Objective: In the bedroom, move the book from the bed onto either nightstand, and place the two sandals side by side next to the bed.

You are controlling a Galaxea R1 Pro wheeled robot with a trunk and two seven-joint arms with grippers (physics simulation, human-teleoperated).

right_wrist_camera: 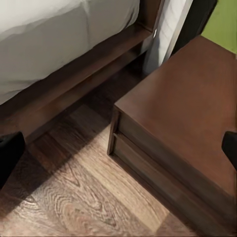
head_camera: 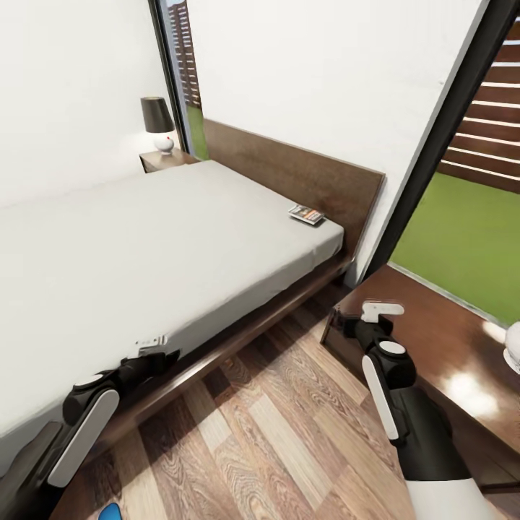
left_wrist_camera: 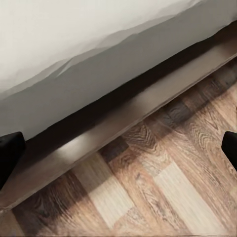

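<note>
Two empty pincers wait beside the bed, and the book is on the mattress.

Both the left black-and-white gripper [head_camera: 150, 345] and the right black-and-white gripper [head_camera: 381, 310] look wide open in their wrist views, with a dark finger [left_wrist_camera: 10, 153] at each edge and nothing between. The left one hangs by the big low bed with the dark wood frame [head_camera: 238, 339], probably kept low and out of the way. The right one hovers over the near glossy dark-brown wooden nightstand [head_camera: 440, 339], a handy spot for putting the book down. The small thin whitish book with orange print [head_camera: 307, 214] lies flat near the headboard, well apart from both. One bright blue flat sandal [head_camera: 110, 512] peeks in on the light wood-plank floor [head_camera: 274, 426].
</note>
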